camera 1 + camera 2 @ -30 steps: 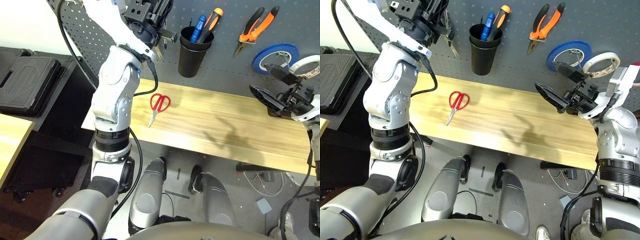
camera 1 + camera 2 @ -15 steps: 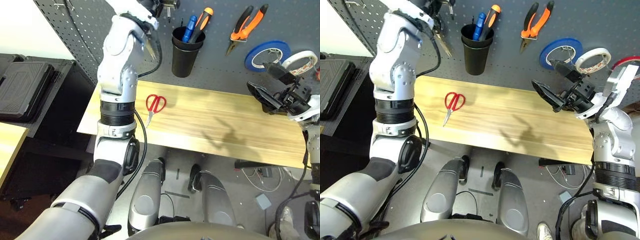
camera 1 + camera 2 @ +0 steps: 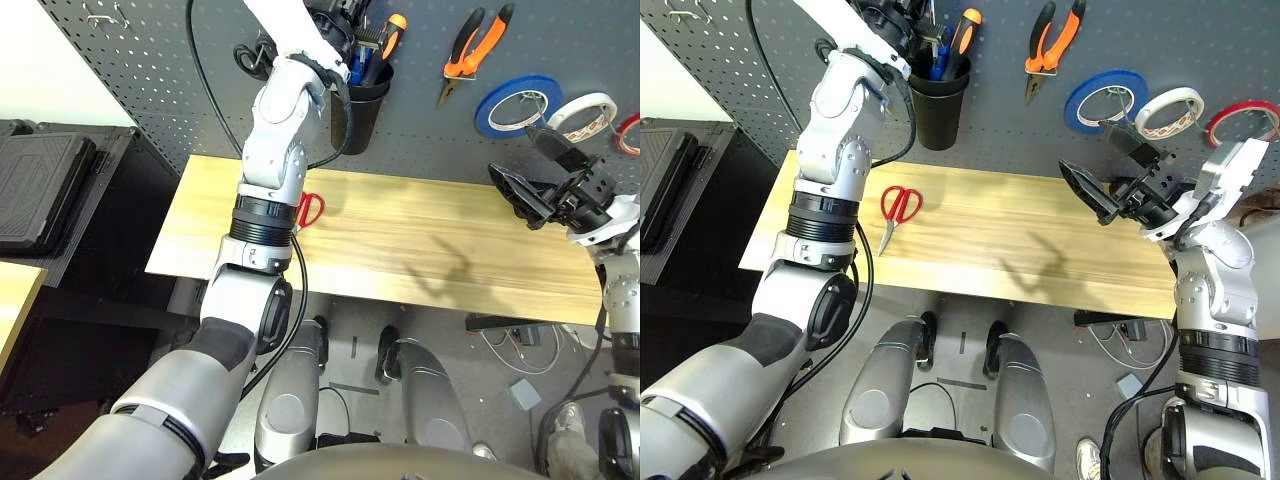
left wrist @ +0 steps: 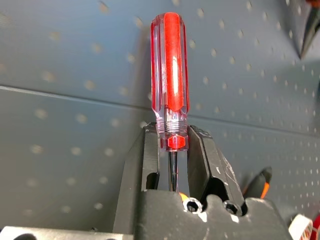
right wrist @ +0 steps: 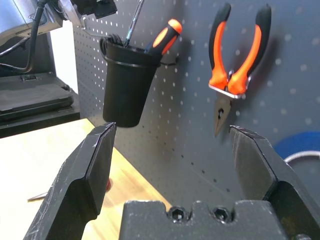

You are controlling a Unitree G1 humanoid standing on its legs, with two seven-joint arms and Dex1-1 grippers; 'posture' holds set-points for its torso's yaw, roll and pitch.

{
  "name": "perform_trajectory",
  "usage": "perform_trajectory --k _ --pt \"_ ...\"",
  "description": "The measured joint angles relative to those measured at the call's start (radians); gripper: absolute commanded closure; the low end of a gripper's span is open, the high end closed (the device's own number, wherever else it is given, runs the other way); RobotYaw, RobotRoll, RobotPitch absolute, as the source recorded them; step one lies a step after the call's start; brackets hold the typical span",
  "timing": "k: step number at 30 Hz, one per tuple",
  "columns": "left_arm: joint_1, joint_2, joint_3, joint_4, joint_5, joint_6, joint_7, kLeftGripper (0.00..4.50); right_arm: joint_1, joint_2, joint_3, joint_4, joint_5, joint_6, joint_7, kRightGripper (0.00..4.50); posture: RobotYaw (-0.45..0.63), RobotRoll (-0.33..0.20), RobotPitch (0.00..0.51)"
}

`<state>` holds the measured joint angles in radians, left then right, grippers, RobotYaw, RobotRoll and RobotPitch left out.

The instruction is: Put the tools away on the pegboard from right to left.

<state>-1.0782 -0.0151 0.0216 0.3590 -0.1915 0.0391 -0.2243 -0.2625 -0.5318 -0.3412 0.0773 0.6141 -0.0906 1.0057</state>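
My left gripper [image 4: 172, 145] is shut on the small red-handled screwdriver [image 4: 170, 75], high against the pegboard [image 3: 430, 135]. Its thin shaft [image 5: 134, 22] points down at the mouth of the black cup [image 3: 355, 105]. The red-handled scissors [image 3: 898, 205] lie on the wooden table [image 3: 420, 240], just right of my left forearm. On the pegboard hang the orange-and-black pliers [image 3: 470, 45] and, at the far right, the thin red tape ring [image 3: 1240, 120]. My right gripper [image 3: 540, 190] hovers open over the table's right end with nothing between its fingers.
The cup holds an orange-handled screwdriver [image 5: 167, 32] and a blue tool. Blue tape [image 3: 520, 100] and white tape [image 3: 582, 108] hang between the pliers and the red ring. A black case [image 3: 40, 190] sits left of the table.
The camera has shifted. My left gripper has carried the screwdriver to the right along the pegboard, to above the black cup. The right gripper has stayed open in place.
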Motion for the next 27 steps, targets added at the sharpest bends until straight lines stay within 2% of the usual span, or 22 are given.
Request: perform_trajectory --k 1,5,11,17,21,25,27 --pt "0.010 0.000 -0.008 0.005 0.009 -0.004 -0.003 3.70 0.000 0.000 0.000 0.000 0.000 0.000 -0.001 0.00 0.12 0.000 0.222" --pt "0.044 0.002 -0.044 0.008 0.039 -0.003 -0.025 2.34 0.000 0.001 0.002 -0.003 0.000 0.000 -0.004 0.00 0.13 0.000 0.220" --pt "0.057 0.015 -0.058 -0.034 0.042 0.021 -0.046 0.06 -0.001 0.001 0.011 -0.007 -0.001 0.000 0.002 0.00 0.14 0.000 0.216" --pt "0.058 0.035 -0.050 -0.086 0.052 0.047 -0.026 0.02 -0.019 0.015 0.028 -0.003 -0.002 -0.002 0.015 0.00 0.17 0.000 0.214" --pt "0.063 0.062 -0.043 -0.179 0.057 0.092 -0.017 0.02 -0.029 0.025 0.046 0.000 -0.003 -0.003 0.022 0.00 0.18 0.000 0.221" --pt "0.125 0.117 -0.039 -0.376 0.055 0.195 -0.017 0.02 -0.033 0.036 0.056 0.002 -0.003 -0.003 0.025 0.00 0.20 0.000 0.231" --pt "0.199 0.155 -0.049 -0.492 0.052 0.275 -0.034 0.02 -0.031 0.035 0.064 0.001 -0.012 0.002 0.024 0.00 0.21 0.000 0.237"
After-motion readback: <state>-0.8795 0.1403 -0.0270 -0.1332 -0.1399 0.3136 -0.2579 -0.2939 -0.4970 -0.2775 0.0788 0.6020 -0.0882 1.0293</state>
